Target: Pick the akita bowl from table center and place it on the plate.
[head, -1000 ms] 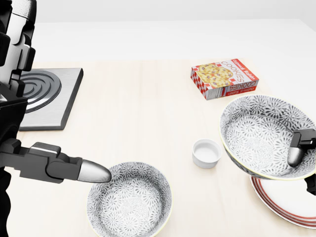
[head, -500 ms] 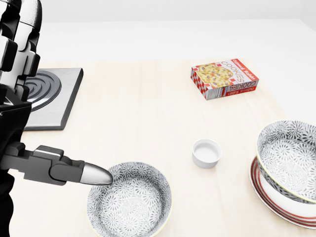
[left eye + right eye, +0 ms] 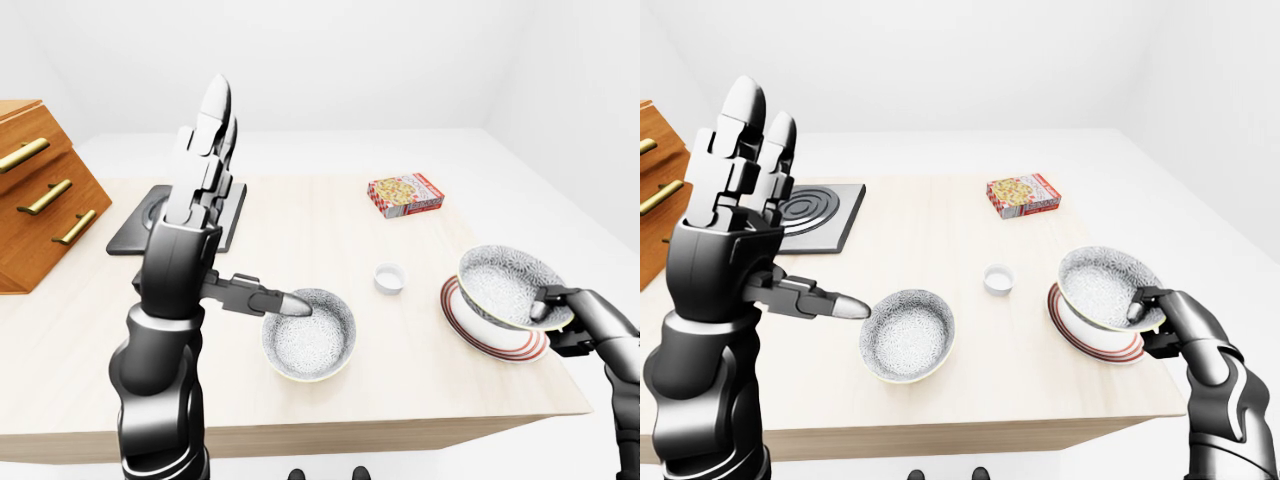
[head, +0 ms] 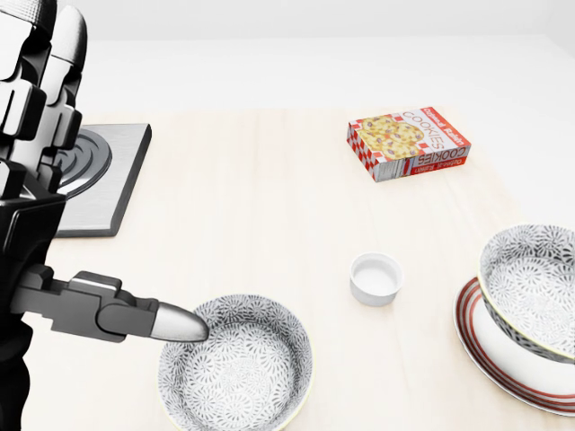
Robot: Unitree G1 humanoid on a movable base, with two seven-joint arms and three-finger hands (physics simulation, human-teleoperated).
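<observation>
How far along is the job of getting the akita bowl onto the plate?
Done: the akita bowl is lifted off the table and over the plate. In hand: the right robot hand grips its rim, the bowl tilted on the plate. Left: settle it flat and release. The left robot hand is open, raised beside a second bowl.

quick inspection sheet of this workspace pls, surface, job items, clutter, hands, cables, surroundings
surface: pale wooden table.
job's things: patterned bowl tilted over the red-rimmed plate.
clutter: second patterned bowl, small white cup, cookie box, burner plate.
grippers: right hand pinches the bowl's rim; left hand raised, fingers spread, holding nothing.
cables: nothing seen.
surroundings: wooden drawer cabinet at the view's left, white walls.
</observation>
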